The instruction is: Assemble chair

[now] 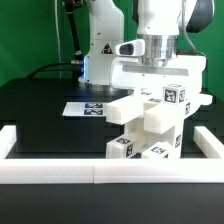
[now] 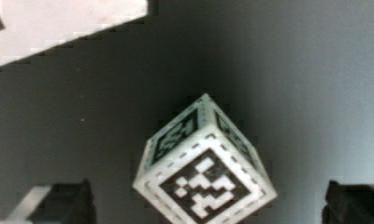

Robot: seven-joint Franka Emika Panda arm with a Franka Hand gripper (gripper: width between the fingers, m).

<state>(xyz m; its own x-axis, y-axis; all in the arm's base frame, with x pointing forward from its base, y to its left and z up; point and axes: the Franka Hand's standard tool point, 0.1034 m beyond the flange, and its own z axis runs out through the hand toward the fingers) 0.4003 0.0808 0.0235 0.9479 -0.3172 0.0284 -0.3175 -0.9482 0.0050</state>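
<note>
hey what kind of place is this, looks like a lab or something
Most likely a robotics lab bench. A robot arm's gripper hangs over a black table fenced by white border rails, and a partly built white chair and a marker board carry printed square tags.

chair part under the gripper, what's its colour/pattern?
Matte white chair part with black-and-white square tags on its faces; clearest in the wrist view.

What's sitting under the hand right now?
The hand hangs open just behind the white chair assembly; the wrist view shows a tagged post between its fingers, ungripped. The joints lower down are hidden.
</note>
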